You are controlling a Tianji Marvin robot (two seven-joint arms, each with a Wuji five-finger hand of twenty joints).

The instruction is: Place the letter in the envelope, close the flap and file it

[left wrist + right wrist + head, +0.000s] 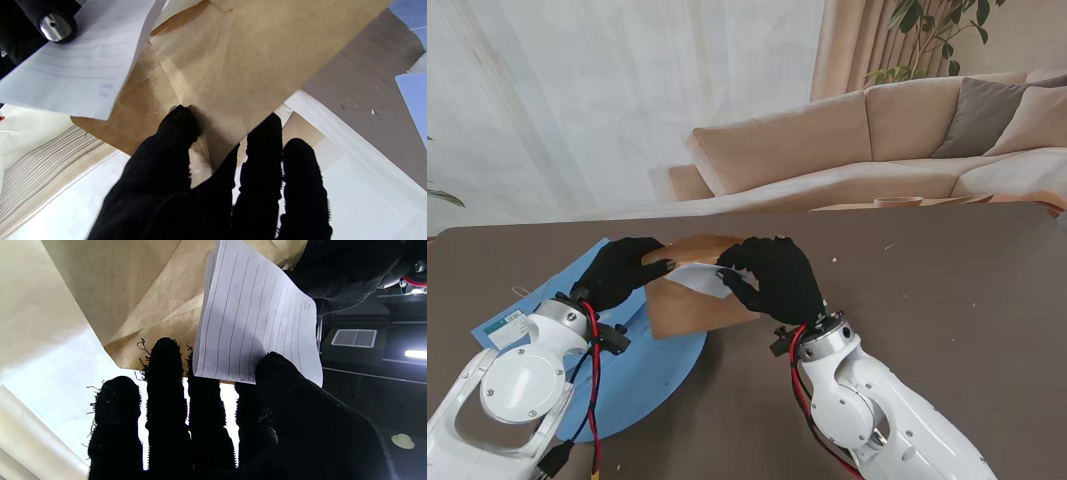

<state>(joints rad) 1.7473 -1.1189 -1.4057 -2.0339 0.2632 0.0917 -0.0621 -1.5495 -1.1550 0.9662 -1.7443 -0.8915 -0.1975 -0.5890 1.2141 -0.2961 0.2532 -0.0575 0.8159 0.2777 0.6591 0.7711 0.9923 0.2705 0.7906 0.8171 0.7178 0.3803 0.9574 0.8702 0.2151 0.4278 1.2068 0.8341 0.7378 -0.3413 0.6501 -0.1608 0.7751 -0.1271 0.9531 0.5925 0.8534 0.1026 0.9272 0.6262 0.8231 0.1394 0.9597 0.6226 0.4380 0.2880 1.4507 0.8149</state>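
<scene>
- The left hand [622,272] pinches the brown envelope [689,300] at its 9 o'clock edge, thumb on one face and fingers [267,140] on the other.
- The envelope is lifted off the table [927,290], over the blue folder [642,375], its mouth toward 12 o'clock.
- The right hand [772,280] grips the lined white letter [253,326] between thumb and fingers.
- The letter's far end sits in front of the envelope's mouth, still outside it.

Both white arms rise from near corners, wrists angled inward. Black-gloved left hand [622,272] raised, fingers [180,130] pinched closed. Black-gloved right hand [775,278] raised alongside, fingers [165,356] closed in a grip.
</scene>
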